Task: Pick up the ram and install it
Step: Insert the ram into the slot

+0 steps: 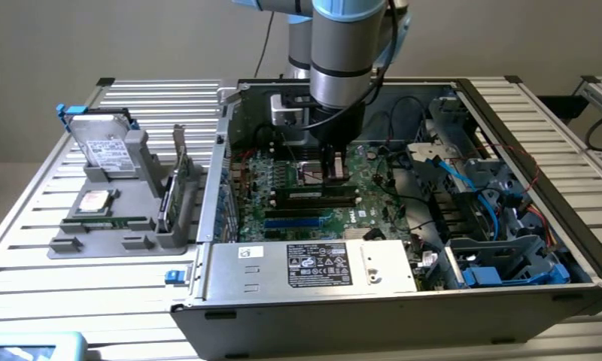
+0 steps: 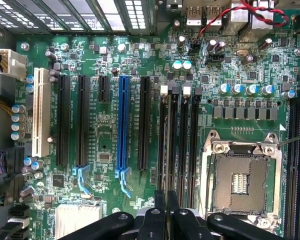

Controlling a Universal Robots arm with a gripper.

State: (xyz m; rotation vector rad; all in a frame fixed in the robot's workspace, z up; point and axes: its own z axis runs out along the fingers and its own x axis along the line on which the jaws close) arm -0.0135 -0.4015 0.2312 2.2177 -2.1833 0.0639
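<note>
Grey fixture [image 1: 130, 242] on the slatted table, at the exterior view's left. It holds one silver hard drive [image 1: 105, 147] standing upright and a small square processor [image 1: 95, 201] lying flat.

Just in front of the processor is a thin green stick lying low in the fixture. Its long axis runs roughly across the exterior view, left to right. Nothing is touching it.

Green expansion card [image 1: 180, 177] stands on edge at the fixture's far side, between the green stick and the wall of the open computer case [image 1: 381, 316].

Gripper [image 1: 332, 177] is inside the case, lowered close over the motherboard [image 2: 105, 60]. The ram is between the fingers, over the memory slots.

Wrist view: the gripper [image 2: 166, 197] has its two black fingers pressed almost together. I see a thin board between them, held edge-on.

The fingertips sit over the near end of the black memory slots [image 2: 177, 140], and the line between the fingers runs along the slots. In the exterior view these slots [image 1: 311, 198] lie about parallel to the ram's long axis.

Empty CPU socket [image 2: 240, 182] sits just beside the slots.

Judgement: ram already picked up.
</note>
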